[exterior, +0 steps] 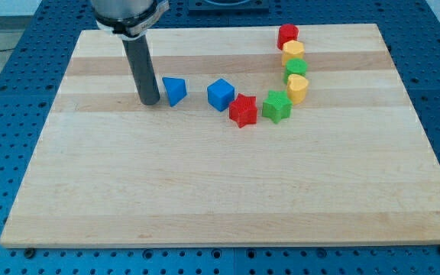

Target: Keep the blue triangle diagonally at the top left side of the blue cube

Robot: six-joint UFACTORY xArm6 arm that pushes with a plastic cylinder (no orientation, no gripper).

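The red star (243, 111) sits nearest you; your tip (150, 101), a bare rod with nothing to clamp, stands just left of the blue triangle (175, 91), with the blue cube (221, 94) beyond to the right.

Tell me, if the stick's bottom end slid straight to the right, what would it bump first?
Probably the blue triangle. My tip sits just to its left, nearly touching it. The blue cube comes after.

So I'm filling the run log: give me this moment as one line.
my tip: just left of blue triangle | blue cube: right of triangle, level | goal: unmet
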